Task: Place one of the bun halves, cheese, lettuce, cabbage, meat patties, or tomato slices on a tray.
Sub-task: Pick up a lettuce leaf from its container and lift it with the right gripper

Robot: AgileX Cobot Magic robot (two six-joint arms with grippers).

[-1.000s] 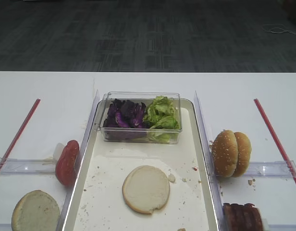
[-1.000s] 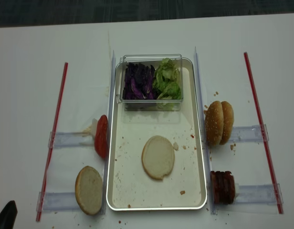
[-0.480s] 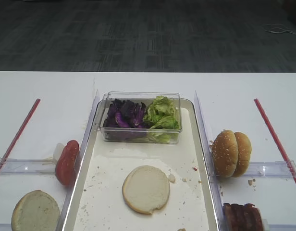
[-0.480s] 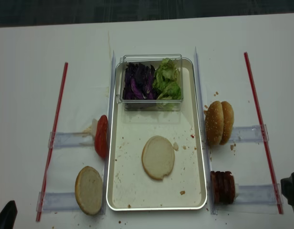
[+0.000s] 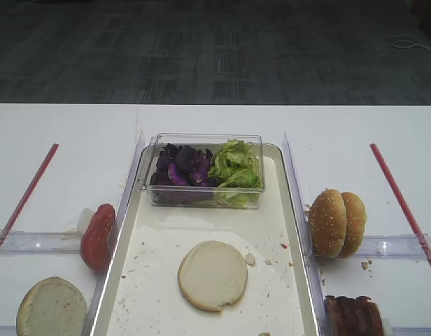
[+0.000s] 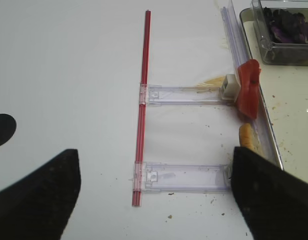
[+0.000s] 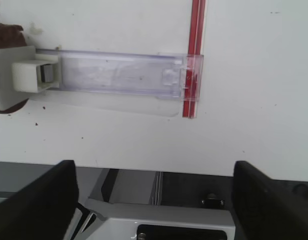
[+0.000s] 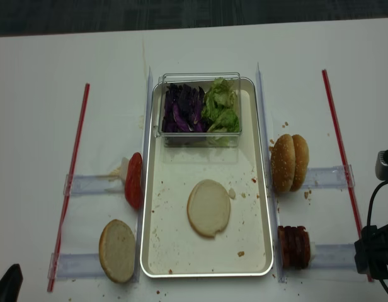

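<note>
Meat patties [image 8: 294, 247] stacked on edge at desk's right side, just outside tray [image 8: 263, 207] near front corner. Right gripper [image 8: 372, 251] close beside them, toward right desk edge, jaws wide, empty. Left gripper [image 6: 154, 200] likewise wide, far across tray.

Right arm creeps in at four o'clock in the overhead view, its dark pincer [image 8: 372, 251] low over the surface, fingers [image 7: 36, 200] spread wide with nothing between them. The left pincer [image 8: 7, 280] shows just a dark tip at seven o'clock, fingers [image 6: 36, 192] parted, nothing gripped.
</note>
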